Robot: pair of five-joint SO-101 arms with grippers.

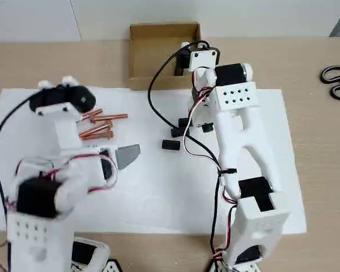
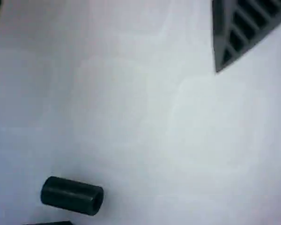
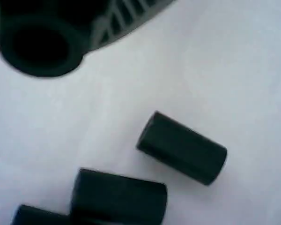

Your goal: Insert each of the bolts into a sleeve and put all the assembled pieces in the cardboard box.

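Right claw (image 3: 79, 28) grips sleeve (image 3: 35, 47) — bolts (image 1: 102, 124) loose on white sheet (image 1: 158, 187).

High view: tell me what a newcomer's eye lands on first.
The heap of copper bolts on the white sheet, beside the left arm, stands out first. Next come the black sleeves scattered mid-sheet by the right arm, and the open cardboard box at the sheet's far edge.
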